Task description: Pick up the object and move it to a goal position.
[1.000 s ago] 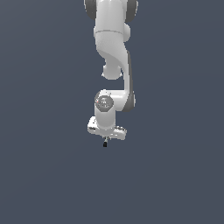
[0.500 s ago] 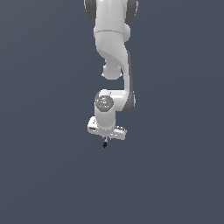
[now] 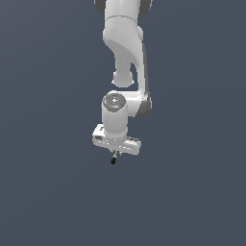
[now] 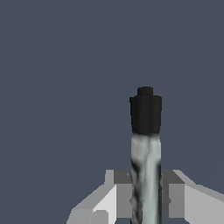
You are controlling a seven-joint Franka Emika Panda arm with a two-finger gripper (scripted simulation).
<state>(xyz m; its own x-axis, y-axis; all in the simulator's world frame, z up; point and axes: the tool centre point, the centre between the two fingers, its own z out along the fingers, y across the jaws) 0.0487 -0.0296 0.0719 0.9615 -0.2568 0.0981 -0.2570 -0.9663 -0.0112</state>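
Observation:
The object is a thin stick with a pale grey shaft (image 4: 146, 175) and a black tip (image 4: 145, 114). In the wrist view it stands between my two fingers (image 4: 117, 192), which press on its shaft from both sides. In the exterior view the white gripper (image 3: 114, 156) hangs from the arm over the grey floor, and the object (image 3: 114, 159) pokes out below it as a tiny dark stub. The gripper is shut on the object.
The white arm (image 3: 126, 57) comes down from the top of the exterior view. Plain dark grey floor (image 3: 48, 192) fills everything around it. No other objects or marker show.

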